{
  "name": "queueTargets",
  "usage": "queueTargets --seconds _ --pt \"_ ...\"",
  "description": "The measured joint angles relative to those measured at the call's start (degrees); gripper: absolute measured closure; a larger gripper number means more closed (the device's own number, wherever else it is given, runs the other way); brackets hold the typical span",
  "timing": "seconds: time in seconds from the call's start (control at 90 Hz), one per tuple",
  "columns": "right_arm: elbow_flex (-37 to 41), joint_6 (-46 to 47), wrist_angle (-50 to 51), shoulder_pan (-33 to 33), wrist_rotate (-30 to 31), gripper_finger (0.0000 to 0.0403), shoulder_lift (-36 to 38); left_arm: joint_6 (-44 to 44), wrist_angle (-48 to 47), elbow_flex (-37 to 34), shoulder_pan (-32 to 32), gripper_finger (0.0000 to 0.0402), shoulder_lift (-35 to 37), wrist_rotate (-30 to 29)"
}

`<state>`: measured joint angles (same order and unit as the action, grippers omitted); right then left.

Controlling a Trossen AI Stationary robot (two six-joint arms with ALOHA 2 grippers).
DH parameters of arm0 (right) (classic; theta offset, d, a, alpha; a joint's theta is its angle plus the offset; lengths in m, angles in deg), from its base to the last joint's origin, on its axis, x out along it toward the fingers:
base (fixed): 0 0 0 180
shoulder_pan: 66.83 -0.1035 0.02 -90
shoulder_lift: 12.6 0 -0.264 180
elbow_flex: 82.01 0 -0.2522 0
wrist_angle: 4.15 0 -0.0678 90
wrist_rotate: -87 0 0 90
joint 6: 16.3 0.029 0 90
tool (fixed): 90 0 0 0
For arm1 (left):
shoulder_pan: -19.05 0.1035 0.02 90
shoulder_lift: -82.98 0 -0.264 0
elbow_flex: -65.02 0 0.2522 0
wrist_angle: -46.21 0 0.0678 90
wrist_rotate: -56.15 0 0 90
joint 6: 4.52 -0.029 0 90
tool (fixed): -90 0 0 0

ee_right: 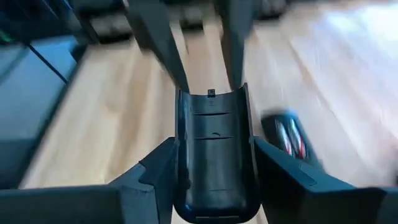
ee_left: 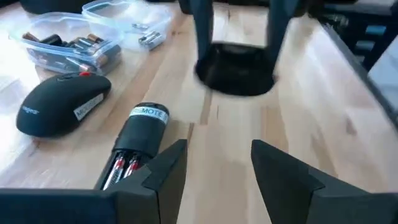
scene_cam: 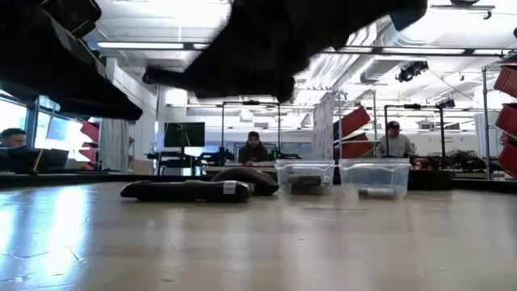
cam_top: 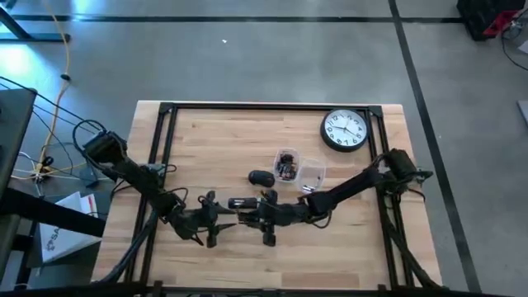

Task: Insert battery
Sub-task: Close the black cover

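While the right gripper [ee_right: 211, 180] holds its jaws clamped on the black battery cover [ee_right: 214, 149] near the middle of the table [cam_top: 247, 132], the left gripper [ee_left: 217, 168] hovers just left of it with jaws apart and empty. Just behind them lies the remote [ee_left: 140, 140], its compartment open and batteries showing; a mouse [ee_left: 62, 102] and a tub of batteries [ee_left: 68, 43] sit farther back. To my eye, the cover wants lining up squarely with the remote's opening, sliding on level, while the left gripper steadies the body.
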<state>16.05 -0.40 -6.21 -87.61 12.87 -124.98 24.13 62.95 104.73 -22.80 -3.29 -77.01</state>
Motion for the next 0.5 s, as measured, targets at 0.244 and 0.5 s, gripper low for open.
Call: queueTargets --seconds 0.244,0.5 --pt "0.0 -4.42 -6.76 -0.71 -1.38 0.0252 0.17 -12.17 15.95 -0.02 -0.49 0.0227 -0.08 -1.01" --pt "0.0 -5.85 -9.69 -0.61 -2.67 0.0252 0.52 -14.76 19.42 -0.02 -0.2 0.0199 -0.06 1.33"
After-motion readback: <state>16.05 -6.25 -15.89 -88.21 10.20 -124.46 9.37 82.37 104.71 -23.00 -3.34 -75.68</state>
